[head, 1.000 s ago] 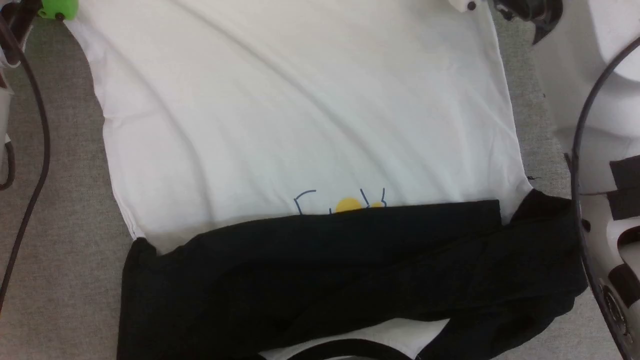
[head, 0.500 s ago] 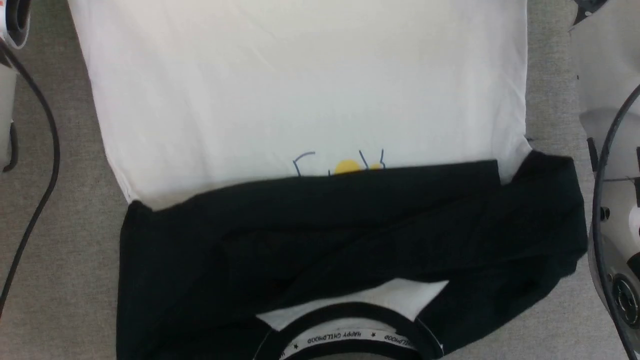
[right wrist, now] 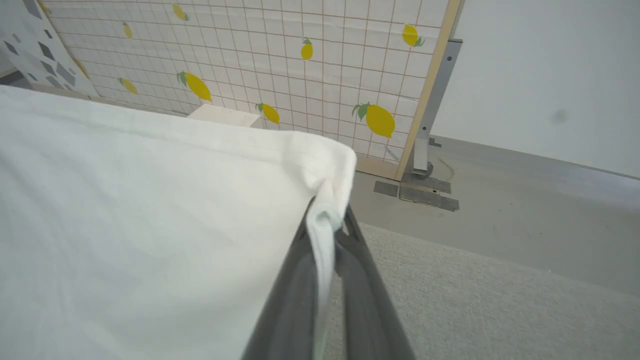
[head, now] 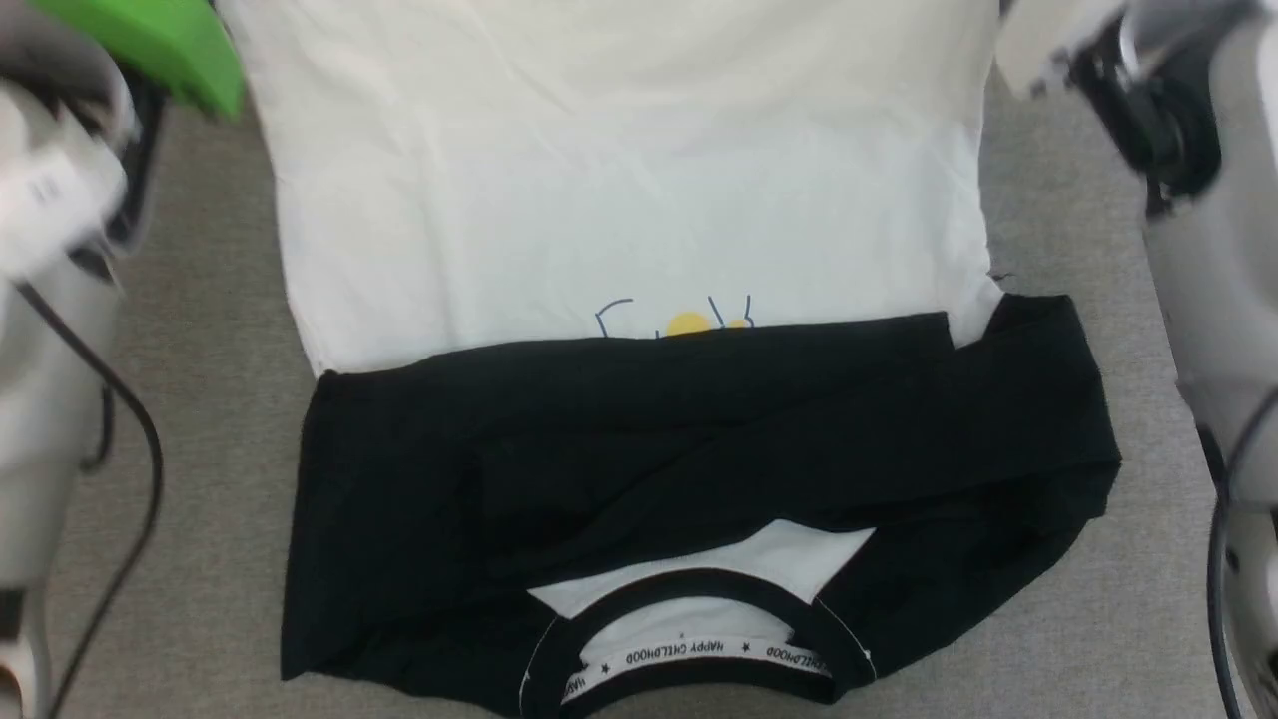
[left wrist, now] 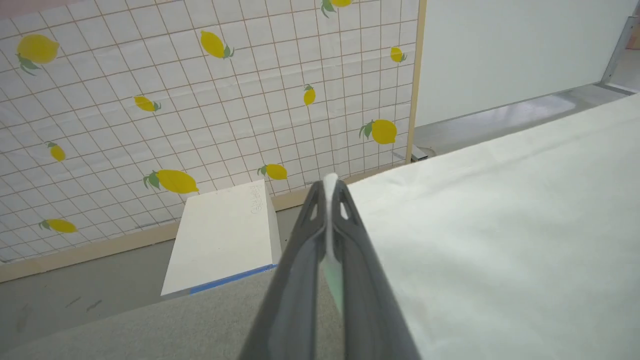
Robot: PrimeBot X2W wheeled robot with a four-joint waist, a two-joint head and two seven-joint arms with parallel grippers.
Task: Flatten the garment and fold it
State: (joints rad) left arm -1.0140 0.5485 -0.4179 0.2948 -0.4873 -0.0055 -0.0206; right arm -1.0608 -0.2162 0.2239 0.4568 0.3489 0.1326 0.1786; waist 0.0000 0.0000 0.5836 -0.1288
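Note:
The garment [head: 619, 180] lies on the grey table, its white body stretching away from me. Its black sleeves [head: 699, 429] are folded across the chest and half cover the blue-and-yellow print [head: 689, 322]. The black-trimmed collar [head: 689, 649] is nearest me. My left gripper [left wrist: 329, 182] is shut on a thin white edge of the garment [left wrist: 500, 240] at its far left corner. My right gripper [right wrist: 327, 210] is shut on the bunched far right corner of the garment [right wrist: 150, 210]. Both corners are held above the table.
The grey table surface [head: 200, 300] borders the garment on both sides. A black cable [head: 130, 499] hangs along my left arm. Beyond the table stand a white box [left wrist: 225, 240], a lemon-patterned screen [left wrist: 200, 100] and a metal post [right wrist: 430, 100].
The head camera has shifted, and the collar now shows in full. Both arms have come further into the upper corners of the head view. The garment's folds look the same.

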